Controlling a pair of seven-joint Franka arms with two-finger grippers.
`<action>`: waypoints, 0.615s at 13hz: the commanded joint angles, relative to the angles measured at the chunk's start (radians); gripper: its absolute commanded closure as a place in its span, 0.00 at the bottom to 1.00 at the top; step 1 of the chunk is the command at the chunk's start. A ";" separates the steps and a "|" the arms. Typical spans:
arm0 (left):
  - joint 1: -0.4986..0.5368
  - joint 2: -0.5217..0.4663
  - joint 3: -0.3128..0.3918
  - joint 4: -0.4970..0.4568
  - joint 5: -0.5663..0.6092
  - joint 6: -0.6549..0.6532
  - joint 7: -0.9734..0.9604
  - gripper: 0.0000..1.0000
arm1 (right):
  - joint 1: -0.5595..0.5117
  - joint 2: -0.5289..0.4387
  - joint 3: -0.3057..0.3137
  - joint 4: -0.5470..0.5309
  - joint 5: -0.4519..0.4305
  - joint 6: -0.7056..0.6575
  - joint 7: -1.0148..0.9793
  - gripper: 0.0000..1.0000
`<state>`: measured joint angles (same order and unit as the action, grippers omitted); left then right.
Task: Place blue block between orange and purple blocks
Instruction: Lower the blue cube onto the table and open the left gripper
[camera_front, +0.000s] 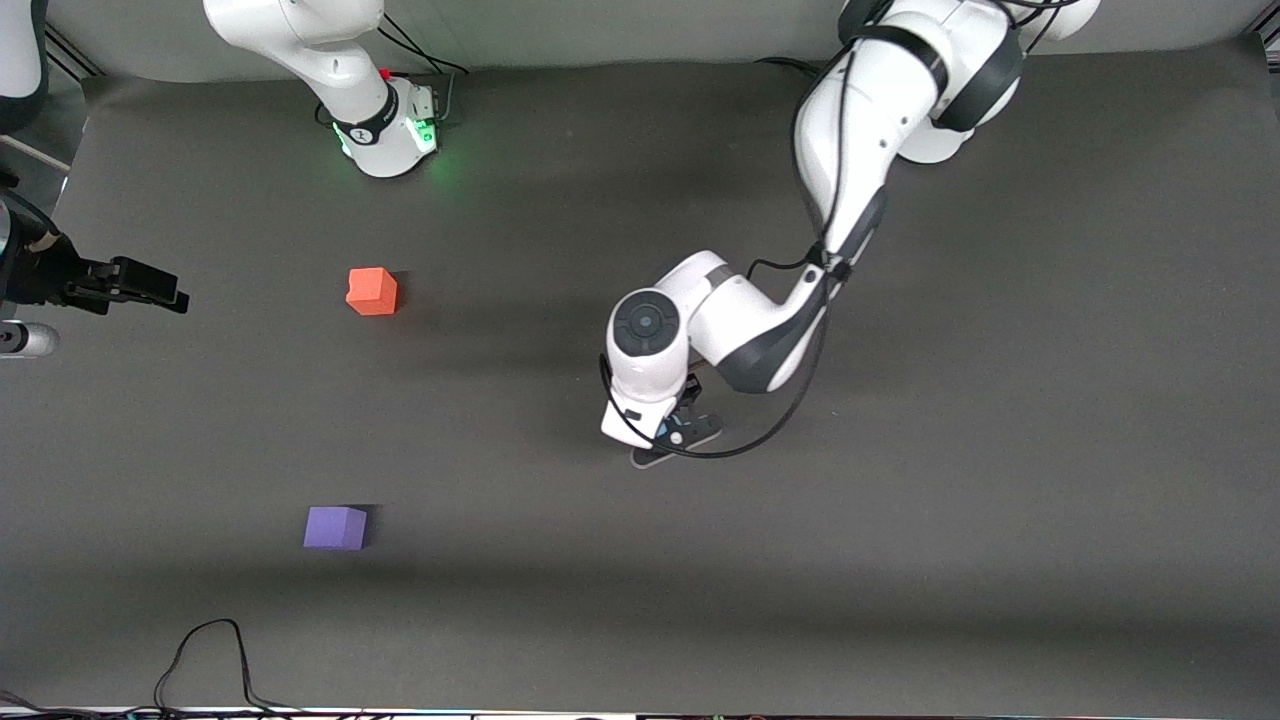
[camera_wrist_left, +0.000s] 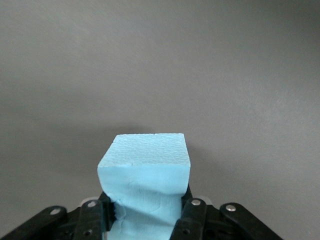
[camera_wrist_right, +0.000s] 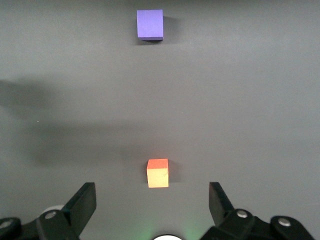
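The blue block (camera_wrist_left: 145, 172), a light sky-blue cube, is pinched between the fingers (camera_wrist_left: 192, 215) of my left gripper (camera_wrist_left: 146, 207). In the front view the left gripper (camera_front: 675, 438) is low over the middle of the table and its hand hides the block. The orange block (camera_front: 372, 291) sits toward the right arm's end, and the purple block (camera_front: 336, 527) sits nearer the front camera, with a bare gap between them. My right gripper (camera_wrist_right: 151, 194) is open and empty, high above the orange block (camera_wrist_right: 158, 173). The purple block (camera_wrist_right: 150, 24) also shows in that view.
The right arm's base (camera_front: 385, 130) with a green light stands at the table's back edge. My right gripper (camera_front: 125, 283) juts in at the right arm's end of the table. A black cable (camera_front: 210, 645) loops near the front edge.
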<state>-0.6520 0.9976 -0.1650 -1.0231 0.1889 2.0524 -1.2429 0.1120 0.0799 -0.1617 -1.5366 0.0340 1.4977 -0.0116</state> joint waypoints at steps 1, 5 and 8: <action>-0.064 0.061 0.059 0.057 0.021 0.064 -0.078 0.62 | 0.018 0.026 -0.007 -0.002 0.009 0.035 -0.021 0.00; -0.083 0.067 0.062 0.052 0.027 0.066 -0.104 0.53 | 0.018 0.032 -0.007 0.000 0.007 0.053 -0.021 0.00; -0.078 0.046 0.062 0.054 0.064 -0.013 -0.095 0.00 | 0.018 0.034 -0.007 0.000 0.007 0.062 -0.022 0.00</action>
<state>-0.7138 1.0493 -0.1217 -1.0043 0.2202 2.1109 -1.3155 0.1258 0.1143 -0.1617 -1.5414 0.0340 1.5487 -0.0124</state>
